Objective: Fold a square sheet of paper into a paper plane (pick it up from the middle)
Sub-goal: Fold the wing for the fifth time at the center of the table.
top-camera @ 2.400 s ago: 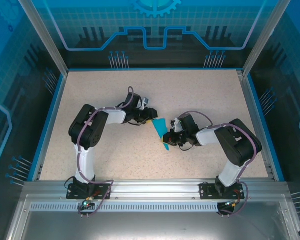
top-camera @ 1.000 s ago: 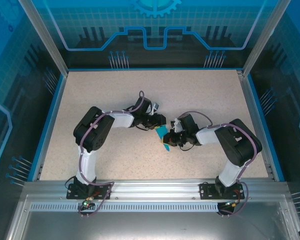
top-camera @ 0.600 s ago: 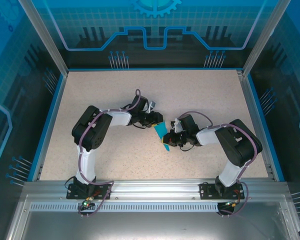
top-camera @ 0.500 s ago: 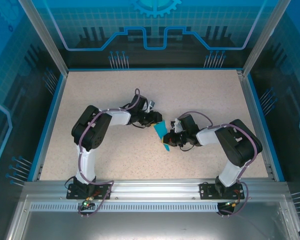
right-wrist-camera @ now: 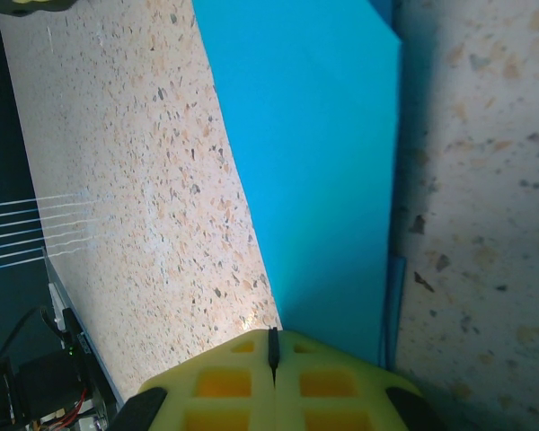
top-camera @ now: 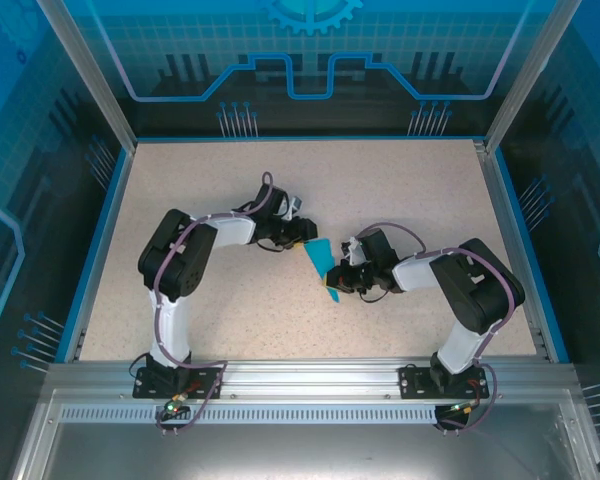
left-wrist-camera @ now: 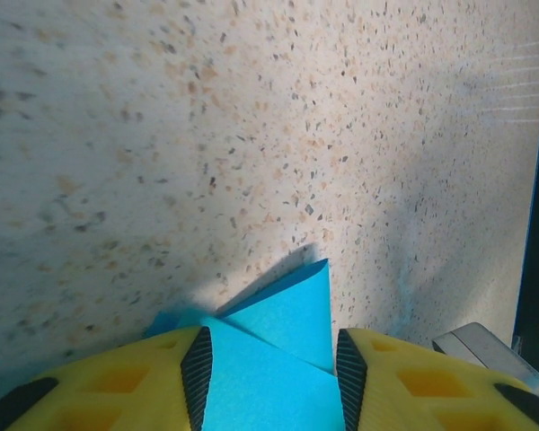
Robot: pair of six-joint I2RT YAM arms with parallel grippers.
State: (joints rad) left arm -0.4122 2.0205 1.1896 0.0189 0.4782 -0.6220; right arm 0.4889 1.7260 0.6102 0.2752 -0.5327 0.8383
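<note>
Left gripper is right in at the far-left end of the paper, jaws part-way apart. From its wrist you see the folded teal tip sitting in the gap between the yellow fingers. Whether the pads actually bite it, I can't tell.

Wide view now: speckled desk, both arms bent in toward the middle. Left arm climbs from its base at the near edge, elbow up, forearm thrown out to the right, wrist low. Right arm mirrors it: elbow high, forearm reaching left, wrist down near the desk.

Right gripper is closed tight, only a dark seam showing between its two tips, and they sit at the paper's near end. Pinching or just pressing down, I can't say.

And the paper itself lies at the centre of the desk between the two grippers. It's a folded teal wedge, with one long edge throwing a shadow on the desk.
</note>
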